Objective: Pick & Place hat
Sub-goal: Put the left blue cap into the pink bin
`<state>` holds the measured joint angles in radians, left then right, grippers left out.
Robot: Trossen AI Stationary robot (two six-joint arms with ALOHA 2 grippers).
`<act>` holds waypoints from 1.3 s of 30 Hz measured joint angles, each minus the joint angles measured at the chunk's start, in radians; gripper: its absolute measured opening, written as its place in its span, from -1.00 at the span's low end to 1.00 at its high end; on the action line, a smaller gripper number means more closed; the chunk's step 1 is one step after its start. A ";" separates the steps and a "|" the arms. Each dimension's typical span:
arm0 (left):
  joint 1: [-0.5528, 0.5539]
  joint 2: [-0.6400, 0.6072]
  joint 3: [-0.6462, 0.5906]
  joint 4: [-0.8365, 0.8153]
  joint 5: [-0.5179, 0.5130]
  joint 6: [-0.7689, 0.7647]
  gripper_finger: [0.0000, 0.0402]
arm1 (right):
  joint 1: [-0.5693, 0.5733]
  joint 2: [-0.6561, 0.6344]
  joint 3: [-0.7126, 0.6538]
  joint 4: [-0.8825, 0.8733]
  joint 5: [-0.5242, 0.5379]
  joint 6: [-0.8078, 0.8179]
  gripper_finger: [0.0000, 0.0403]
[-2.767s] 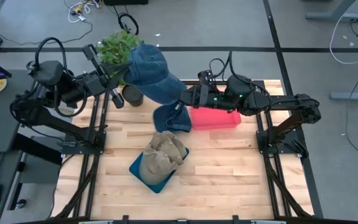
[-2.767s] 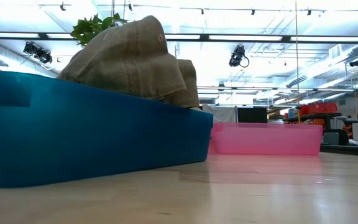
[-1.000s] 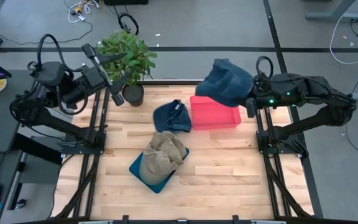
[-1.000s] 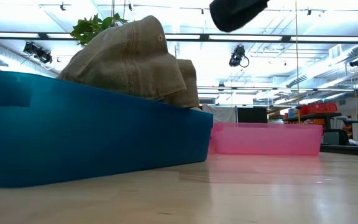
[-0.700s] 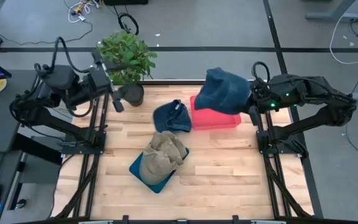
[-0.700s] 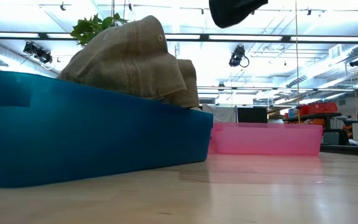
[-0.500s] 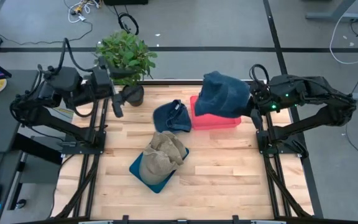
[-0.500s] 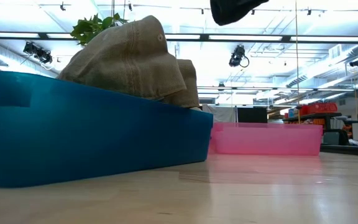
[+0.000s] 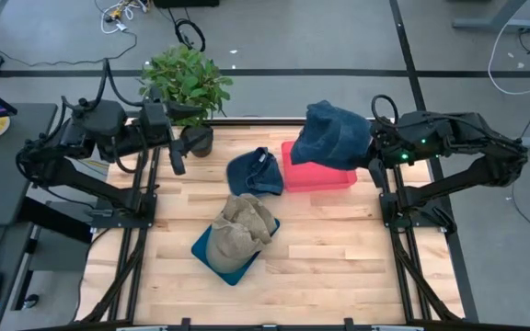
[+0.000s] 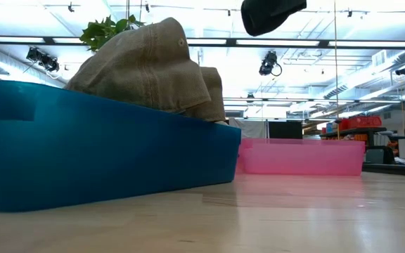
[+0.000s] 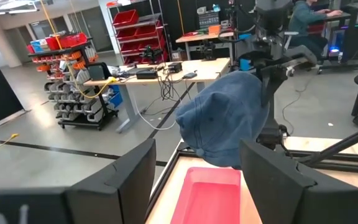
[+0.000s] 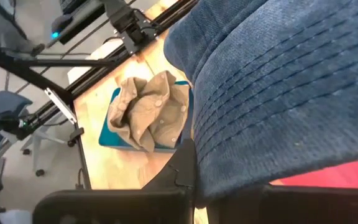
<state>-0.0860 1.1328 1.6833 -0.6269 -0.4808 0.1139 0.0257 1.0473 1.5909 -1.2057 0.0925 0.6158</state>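
Holding blue hat (image 9: 336, 136) aloft over pink bin (image 9: 320, 175), right gripper (image 9: 373, 147) clamped on its fabric, barely shifted since half a second ago. Left gripper (image 9: 175, 154) swung inward beside plant (image 9: 184, 78), fingers apart, empty. Second blue hat (image 9: 254, 172) flat on table (image 9: 339, 248); tan hat (image 9: 244, 225) in teal bin (image 9: 212, 256). Bare wood along front edge.

Blue denim hat (image 9: 337, 135), hanging (crumpled) above pink bin (image 9: 318, 175)

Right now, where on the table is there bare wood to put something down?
Bare wood lies right of the teal bin, up to the table front. The back is crowded: plant, flat blue hat, pink bin.
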 joint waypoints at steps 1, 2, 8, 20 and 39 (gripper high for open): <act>0.000 0.004 0.000 0.002 0.000 0.000 0.16 | 0.000 0.000 0.000 -0.014 0.000 -0.003 -0.97; 0.000 0.005 0.000 0.002 0.000 0.002 0.16 | -0.001 0.001 -0.002 -0.029 -0.001 -0.006 -0.97; 0.000 0.020 0.000 -0.007 0.001 0.008 0.16 | -0.076 0.005 -0.077 -0.018 -0.074 -0.058 -0.97; 0.000 0.025 0.000 -0.061 0.001 -0.012 0.16 | -0.429 0.116 -0.214 -0.010 -0.456 -0.362 -0.97; -0.001 0.026 0.000 -0.082 0.001 -0.053 0.16 | -0.713 0.364 -0.222 -0.055 -0.556 -0.717 -0.97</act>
<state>-0.0868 1.1584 1.6833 -0.7094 -0.4801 0.0612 -0.6870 1.4118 1.3693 -1.2603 -0.4634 -0.1016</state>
